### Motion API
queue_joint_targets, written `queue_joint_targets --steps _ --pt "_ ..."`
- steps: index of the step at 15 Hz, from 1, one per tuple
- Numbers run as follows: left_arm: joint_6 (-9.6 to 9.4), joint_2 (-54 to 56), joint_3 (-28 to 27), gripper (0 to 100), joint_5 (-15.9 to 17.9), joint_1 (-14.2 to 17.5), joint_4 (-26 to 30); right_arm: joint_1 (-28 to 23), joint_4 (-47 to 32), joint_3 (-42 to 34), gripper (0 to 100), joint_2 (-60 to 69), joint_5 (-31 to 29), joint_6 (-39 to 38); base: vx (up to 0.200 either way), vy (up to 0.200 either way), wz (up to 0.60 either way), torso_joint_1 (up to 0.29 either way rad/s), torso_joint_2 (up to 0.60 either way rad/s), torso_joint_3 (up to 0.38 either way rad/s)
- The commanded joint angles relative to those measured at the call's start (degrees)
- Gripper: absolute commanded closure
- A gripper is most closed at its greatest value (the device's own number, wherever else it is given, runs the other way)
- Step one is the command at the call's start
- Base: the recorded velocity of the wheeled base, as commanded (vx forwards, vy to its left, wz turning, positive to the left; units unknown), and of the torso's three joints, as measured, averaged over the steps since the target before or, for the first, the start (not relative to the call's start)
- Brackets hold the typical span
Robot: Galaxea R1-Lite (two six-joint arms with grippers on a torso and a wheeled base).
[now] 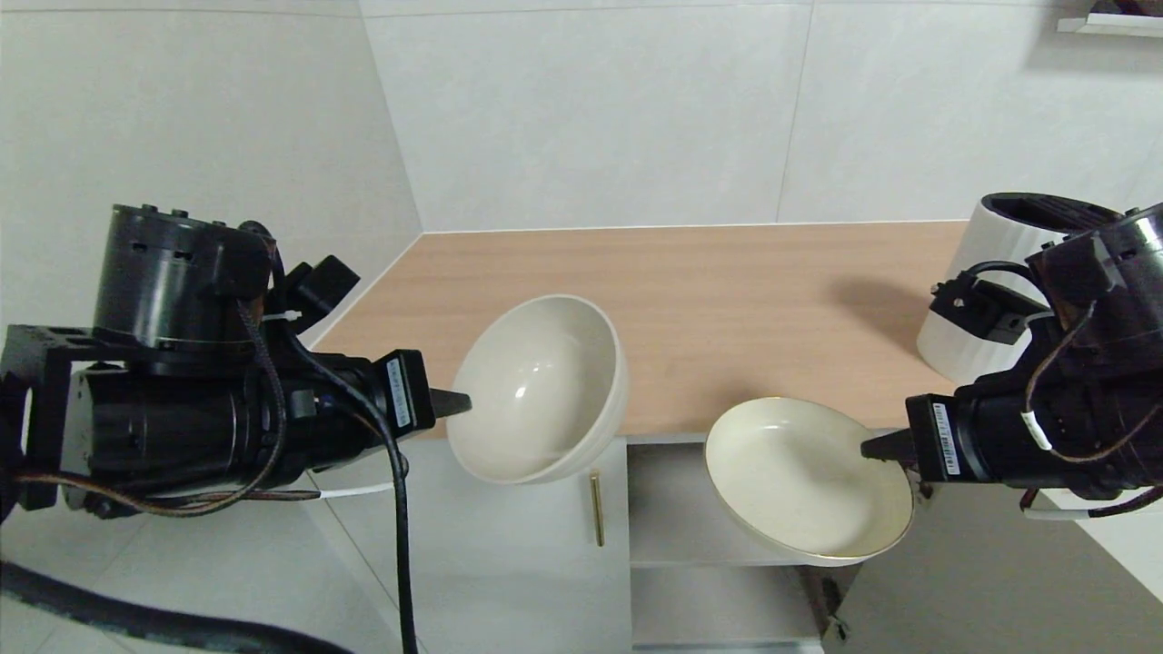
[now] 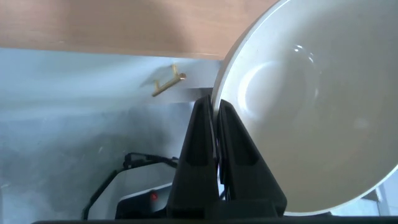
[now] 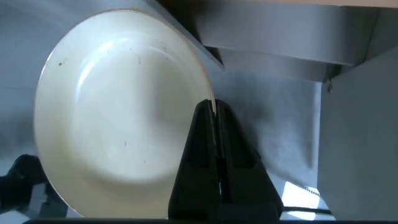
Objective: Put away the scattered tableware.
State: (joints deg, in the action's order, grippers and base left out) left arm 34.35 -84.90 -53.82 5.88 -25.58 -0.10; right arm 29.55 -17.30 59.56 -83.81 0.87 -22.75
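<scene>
The bowl (image 1: 541, 391) is glossy cream, plain inside; the plate (image 1: 804, 477) is cream with a thin gold line along its rim and a few tiny dark specks; the left gripper (image 1: 457, 401) and right gripper (image 1: 869, 446) are black; the countertop (image 1: 709, 291) shows light brown wood grain; the wall tiles (image 1: 581, 109) are pale grey-white; the cabinet handle (image 1: 597, 507) is brass-gold; the container (image 1: 963, 309) is white, dark within.
</scene>
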Motion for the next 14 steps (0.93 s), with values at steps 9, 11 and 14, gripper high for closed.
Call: queue_joint_targets --steps 9,11,14 --pt "-0.25 -0.8 0.6 100 0.0 -0.7 -0.1 0.1 0.1 0.1 100 -3.0 -0.2 0.2 0.000 0.000 0.00 -0.002 0.01 0.004" --pt "-0.25 -0.6 0.6 100 0.0 -1.1 -0.1 0.1 0.1 0.1 100 -3.4 -0.3 0.2 0.000 0.000 0.00 -0.141 0.32 0.186" --pt "-0.34 -0.7 0.8 100 0.0 -1.1 -0.2 0.1 0.2 0.2 100 -4.3 -0.3 0.2 0.000 0.000 0.00 -0.188 0.45 0.263"
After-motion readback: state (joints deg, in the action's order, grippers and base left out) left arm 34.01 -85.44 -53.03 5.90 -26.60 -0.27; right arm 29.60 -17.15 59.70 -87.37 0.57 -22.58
